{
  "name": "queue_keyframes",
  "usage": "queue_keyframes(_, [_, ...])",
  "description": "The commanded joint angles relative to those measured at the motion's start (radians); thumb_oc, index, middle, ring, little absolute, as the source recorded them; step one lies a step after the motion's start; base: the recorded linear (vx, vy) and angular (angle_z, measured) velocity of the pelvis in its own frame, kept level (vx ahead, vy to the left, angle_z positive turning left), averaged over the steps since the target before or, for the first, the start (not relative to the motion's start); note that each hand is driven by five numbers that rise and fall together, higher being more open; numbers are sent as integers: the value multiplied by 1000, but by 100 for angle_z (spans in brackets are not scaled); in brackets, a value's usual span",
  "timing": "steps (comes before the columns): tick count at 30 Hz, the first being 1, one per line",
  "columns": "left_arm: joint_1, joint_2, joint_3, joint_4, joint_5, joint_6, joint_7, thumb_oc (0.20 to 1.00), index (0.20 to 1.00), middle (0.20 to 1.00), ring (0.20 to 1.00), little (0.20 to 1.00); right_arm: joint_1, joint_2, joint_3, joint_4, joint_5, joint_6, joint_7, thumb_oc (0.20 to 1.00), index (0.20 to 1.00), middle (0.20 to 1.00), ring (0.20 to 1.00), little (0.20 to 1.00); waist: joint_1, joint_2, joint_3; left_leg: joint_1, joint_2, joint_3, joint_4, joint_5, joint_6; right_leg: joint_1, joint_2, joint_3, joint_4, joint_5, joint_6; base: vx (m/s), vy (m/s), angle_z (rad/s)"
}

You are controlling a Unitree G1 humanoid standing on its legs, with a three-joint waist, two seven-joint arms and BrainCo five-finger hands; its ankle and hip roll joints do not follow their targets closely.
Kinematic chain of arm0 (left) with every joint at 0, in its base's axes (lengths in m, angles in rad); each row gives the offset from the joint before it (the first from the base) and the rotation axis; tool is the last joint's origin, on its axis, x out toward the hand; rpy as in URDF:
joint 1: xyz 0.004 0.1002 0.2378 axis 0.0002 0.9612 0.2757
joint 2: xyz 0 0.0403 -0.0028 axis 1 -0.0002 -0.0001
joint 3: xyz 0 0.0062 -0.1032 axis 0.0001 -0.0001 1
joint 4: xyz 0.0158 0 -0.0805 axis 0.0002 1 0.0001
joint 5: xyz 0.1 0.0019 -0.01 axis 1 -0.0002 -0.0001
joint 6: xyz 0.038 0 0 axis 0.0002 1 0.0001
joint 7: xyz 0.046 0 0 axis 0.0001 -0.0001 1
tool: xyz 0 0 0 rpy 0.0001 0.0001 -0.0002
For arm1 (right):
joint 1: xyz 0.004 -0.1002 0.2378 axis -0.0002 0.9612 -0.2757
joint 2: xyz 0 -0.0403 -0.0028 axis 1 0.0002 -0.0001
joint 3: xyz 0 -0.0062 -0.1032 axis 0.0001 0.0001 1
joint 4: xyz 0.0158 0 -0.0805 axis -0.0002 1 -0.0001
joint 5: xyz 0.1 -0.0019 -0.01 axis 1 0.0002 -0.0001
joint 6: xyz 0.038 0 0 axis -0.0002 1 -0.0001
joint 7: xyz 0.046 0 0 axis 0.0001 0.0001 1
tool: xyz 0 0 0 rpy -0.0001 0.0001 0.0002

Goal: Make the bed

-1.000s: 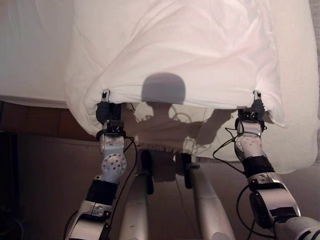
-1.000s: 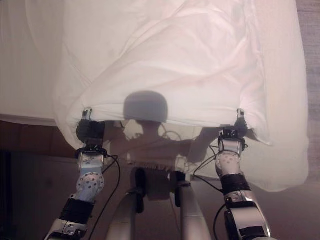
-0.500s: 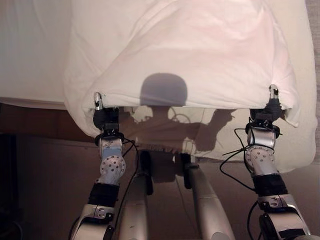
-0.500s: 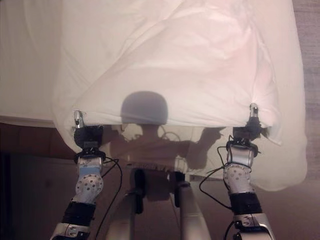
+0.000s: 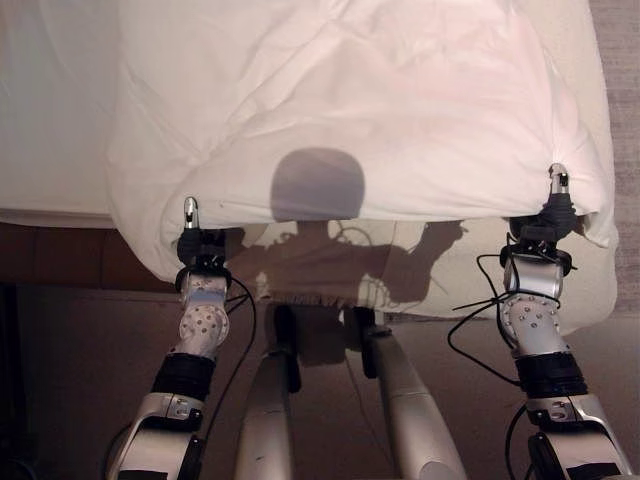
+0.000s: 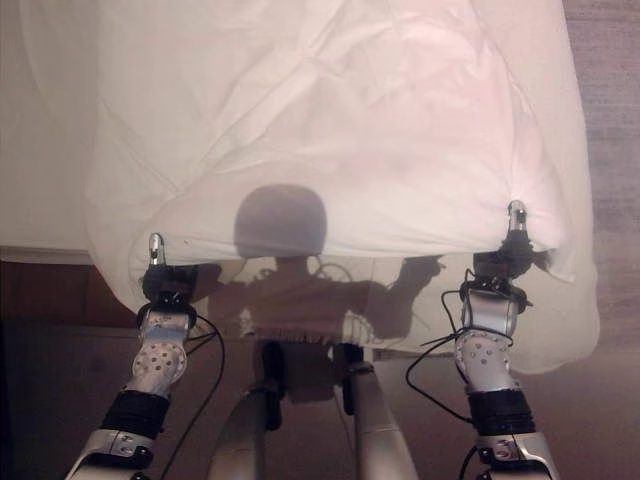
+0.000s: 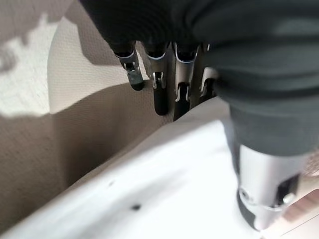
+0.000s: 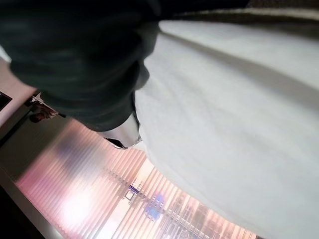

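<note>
1. The white duvet (image 5: 360, 110) lay bunched and wrinkled over the bed (image 5: 50, 110), and its near edge was lifted clear of the bed's side and stretched in a nearly straight line between our two hands
2. Our left hand (image 5: 195, 240) was open around the duvet's near edge at its left end; in the left wrist view our fingers (image 7: 159, 74) ran down one face of the cloth and our thumb (image 7: 266, 184) was at the other face, with the edge loose between them
3. Our right hand (image 5: 548, 222) held the same edge at its right end, one finger showing above the fabric; in the right wrist view the cloth draped straight off the dark cover, and we could not tell exactly how the fingers closed round it, though the hem hung from that hand
4. Past our right hand the duvet's corner drooped down over the cream bed
5. To the left of the duvet, the bare cream sheet of the bed stayed flat
6. Below the lifted edge, the brown floor (image 5: 80, 360) ran along the bed's near side
</note>
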Motion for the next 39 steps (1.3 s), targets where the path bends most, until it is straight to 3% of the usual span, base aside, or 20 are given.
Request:
queue_keyframes(1, [-2, 66, 36, 93, -21, -21, 43, 1000, 1000, 1000, 1000, 1000, 63, -41, -60, -52, -60, -66, 18, 200, 200, 200, 200, 200, -29, 10, -91, -1, -21, 43, -23, 17, 7, 49, -21, 2, -59, -8, 110, -2, -11, -4])
queue_keyframes(3, [-10, 59, 34, 85, -12, -24, 47, 1000, 1000, 1000, 1000, 1000, 68, -35, -63, -52, -63, -64, 18, 200, 200, 200, 200, 200, -34, 10, -89, 2, -22, 44, -25, 19, 6, 55, -19, 4, -65, -7, 110, -1, -4, -2])
queue_keyframes(4, [-9, 52, 36, 83, -13, -27, 48, 200, 200, 200, 200, 200, 71, -30, -66, -50, -62, -62, 21, 200, 200, 200, 200, 200, -34, 11, -87, 6, -22, 43, -29, 22, 7, 59, -20, 5, -69, -6, 109, 0, 0, 0])
queue_keyframes(10, [20, -1, 74, 13, 12, -82, 36, 200, 200, 200, 200, 200, 103, -1, -72, -57, -83, -56, 25, 200, 200, 200, 200, 200, -28, 10, -85, 37, -26, 34, -97, 61, -1, 83, -11, 0, -105, 2, 102, -7, -44, -1])
queue_keyframes(18, [111, -87, 140, -138, 51, -164, -21, 200, 200, 200, 200, 200, 198, 73, -56, -100, -107, -54, 36, 200, 200, 200, 200, 200, -5, -17, -111, 171, -8, -17, -337, 199, -42, 154, 32, -39, -184, 0, 76, 22, -180, 5])
queue_keyframes(21, [144, -117, 149, -199, 64, -193, -50, 200, 200, 200, 200, 200, 219, 102, -30, -90, -109, -60, 42, 200, 200, 200, 200, 200, 27, -70, -112, 209, -1, -109, -355, 209, -42, 196, 54, -53, -194, -13, 60, -7, -239, 7])
queue_keyframes(22, [165, -134, 157, -243, 65, -201, -65, 200, 200, 200, 200, 200, 227, 110, -23, -79, -93, -63, 58, 200, 200, 200, 200, 200, 29, -97, -104, 222, 20, -129, -336, 193, -32, 212, 54, -56, -182, -24, 54, -12, -167, 3])
queue_keyframes(23, [165, -134, 157, -243, 65, -201, -65, 200, 200, 200, 200, 200, 227, 110, -23, -79, -93, -63, 58, 200, 200, 200, 200, 200, 29, -97, -104, 222, 20, -129, -336, 193, -32, 212, 54, -56, -182, -24, 54, -17, -137, 12])
queue_keyframes(27, [184, -127, 152, -315, 92, -223, -55, 200, 200, 200, 200, 200, 228, 125, -9, -71, -71, -75, 61, 200, 200, 200, 200, 200, 47, -142, -99, 252, 134, -218, -341, 217, -37, 195, 53, -30, -114, -46, 56, -31, 80, 18])
queue_keyframes(28, [192, -130, 157, -341, 89, -238, -51, 200, 200, 200, 200, 200, 236, 133, -10, -55, -58, -78, 61, 200, 200, 200, 200, 200, 54, -135, -102, 265, 201, -257, -411, 287, -58, 185, 46, -13, -83, -61, 67, -5, 230, -3])
queue_keyframes(30, [197, -132, 154, -354, 87, -240, -53, 200, 200, 200, 200, 200, 239, 134, -4, -53, -56, -80, 56, 200, 200, 200, 200, 200, 58, -126, -101, 273, 224, -265, -448, 314, -67, 177, 42, -6, -68, -67, 74, -15, 403, 8])
queue_keyframes(31, [198, -140, 129, -363, 93, -234, -64, 200, 200, 200, 200, 200, 254, 142, 0, -43, -52, -82, 57, 200, 200, 200, 200, 200, 57, -92, -99, 281, 246, -213, -492, 327, -84, 178, 1, -6, -60, -68, 99, -24, 512, 5])
queue_keyframes(32, [199, -141, 128, -363, 93, -234, -64, 200, 200, 200, 200, 200, 255, 141, 0, -43, -51, -82, 57, 200, 200, 200, 200, 200, 59, -92, -99, 285, 246, -210, -496, 327, -84, 180, 0, -4, -61, -69, 100, -42, 605, 10])
queue_keyframes(33, [190, -143, 116, -362, 83, -234, -72, 200, 200, 200, 200, 200, 255, 152, 7, -49, -47, -89, 57, 200, 200, 200, 200, 200, 61, -79, -93, 301, 238, -182, -489, 296, -83, 177, -20, -4, -59, -58, 118, -72, 584, 16])
queue_keyframes(34, [187, -136, 86, -357, 77, -227, -100, 200, 200, 200, 200, 200, 259, 167, 7, -26, -29, -84, 75, 200, 200, 200, 200, 200, 58, -76, -84, 259, 199, -187, -370, 207, -69, 183, -68, 14, -87, -6, 155, -87, 587, 18])
queue_keyframes(35, [186, -135, 85, -356, 76, -228, -101, 200, 200, 200, 200, 200, 258, 167, 6, -25, -28, -84, 77, 200, 200, 200, 200, 200, 58, -76, -85, 249, 197, -190, -360, 206, -68, 180, -69, 14, -91, 0, 156, -47, 850, 13])
queue_keyframes(36, [187, -133, 43, -338, 67, -208, -104, 200, 200, 200, 200, 200, 279, 183, -17, -27, -8, -89, 85, 200, 200, 200, 200, 200, 34, -72, -74, 157, 91, -135, -108, 81, -43, 285, -190, 26, -223, 131, 204, -6, 512, 22])
queue_keyframes(37, [186, -132, 43, -337, 66, -208, -105, 200, 200, 200, 200, 200, 279, 184, -18, -27, -7, -89, 85, 200, 200, 200, 200, 200, 32, -70, -75, 145, 87, -138, -92, 77, -39, 286, -193, 24, -232, 138, 208, 60, 836, 55])
queue_keyframes(38, [194, -134, 25, -343, 67, -196, -118, 200, 200, 200, 200, 200, 288, 185, -7, -43, -16, -77, 81, 200, 200, 200, 200, 200, 25, -58, -81, 138, 38, -141, -50, 24, -17, 315, -244, 50, -290, 198, 219, 99, 626, 81])
queue_keyframes(39, [202, -133, 17, -324, 63, -185, -126, 200, 200, 200, 200, 200, 292, 187, -5, -45, -14, -70, 83, 200, 200, 200, 200, 200, 21, -51, -85, 140, 11, -123, -32, -7, -5, 329, -288, 57, -333, 254, 202, 197, 1123, 73])
